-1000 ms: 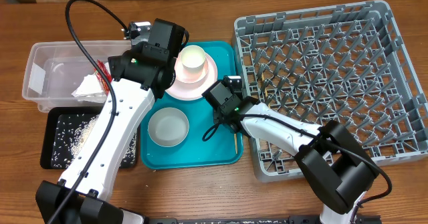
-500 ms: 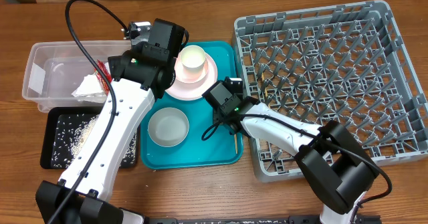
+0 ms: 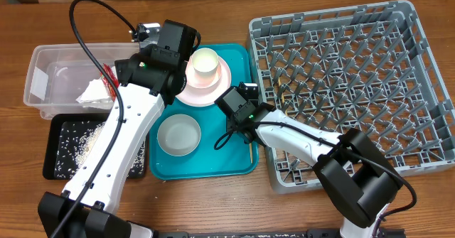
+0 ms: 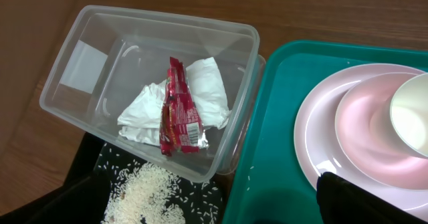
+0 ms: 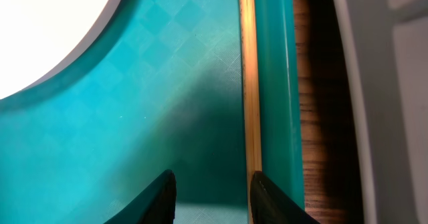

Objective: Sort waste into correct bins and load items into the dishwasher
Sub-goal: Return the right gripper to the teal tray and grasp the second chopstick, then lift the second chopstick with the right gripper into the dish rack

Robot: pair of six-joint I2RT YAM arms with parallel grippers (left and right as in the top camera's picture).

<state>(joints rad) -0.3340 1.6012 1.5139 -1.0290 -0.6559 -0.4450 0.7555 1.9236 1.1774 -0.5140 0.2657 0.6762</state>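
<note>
The grey dish rack (image 3: 341,89) sits beside the teal tray (image 3: 220,145), whose pink plate (image 3: 222,82) carries the cup (image 3: 204,62). Left fingers (image 4: 348,197) hang spread wide above the gap between the clear tub and the tray, holding nothing; right fingers (image 5: 164,197) stand parted astride a chopstick (image 5: 249,83) lying against the tray's rim.

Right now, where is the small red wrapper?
In the left wrist view, the red wrapper lies inside the clear tub, on top of the white napkin, left of the teal tray.
</note>
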